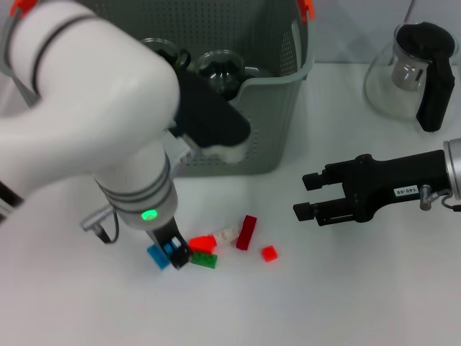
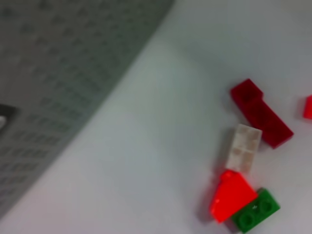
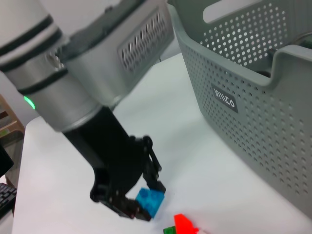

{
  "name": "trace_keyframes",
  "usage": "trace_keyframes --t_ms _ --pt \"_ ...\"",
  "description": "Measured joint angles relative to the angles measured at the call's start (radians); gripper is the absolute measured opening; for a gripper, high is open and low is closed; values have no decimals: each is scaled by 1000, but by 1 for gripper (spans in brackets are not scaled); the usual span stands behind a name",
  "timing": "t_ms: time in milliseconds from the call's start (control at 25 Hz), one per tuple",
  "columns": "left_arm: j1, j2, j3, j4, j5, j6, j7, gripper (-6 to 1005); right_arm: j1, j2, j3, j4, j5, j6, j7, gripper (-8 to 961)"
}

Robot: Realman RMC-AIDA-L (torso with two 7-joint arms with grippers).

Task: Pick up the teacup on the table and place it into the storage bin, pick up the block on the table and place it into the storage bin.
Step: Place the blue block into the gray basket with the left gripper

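My left gripper (image 1: 171, 254) is down at the table, its black fingers closed on a blue block (image 1: 157, 256) that rests on the surface; the right wrist view shows that gripper (image 3: 144, 202) and the blue block (image 3: 150, 201) between its fingers. Beside it lie a red-orange block (image 1: 203, 244), a green block (image 1: 204, 260), a white block (image 1: 227, 234), a dark red block (image 1: 247, 232) and a small red block (image 1: 269, 253). The grey-green perforated storage bin (image 1: 277, 108) stands behind, with two glass teacups (image 1: 220, 68) inside. My right gripper (image 1: 306, 196) hovers open and empty to the right.
A glass teapot (image 1: 418, 72) with a black handle stands at the back right. The left wrist view shows the bin wall (image 2: 48, 97) and the dark red (image 2: 261, 114), white (image 2: 243, 148), red-orange (image 2: 231, 195) and green (image 2: 256, 209) blocks on the white table.
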Motion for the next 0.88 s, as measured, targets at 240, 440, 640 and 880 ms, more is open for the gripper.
trace_keyframes --t_ms 240,440,640,880 --pt "17 2 -173 238 -6 142 95 404 -1 -1 0 0 0 -4 -1 713" --pt "6 1 -360 429 -64 252 159 404 -4 -1 0 0 0 -12 -1 713" --pt "-34 11 -530 544 -126 319 199 405 -7 -3 0 0 0 -20 -1 713" --pt "-105 21 -695 565 -156 273 289 405 -10 -5 4 0 0 -28 0 714"
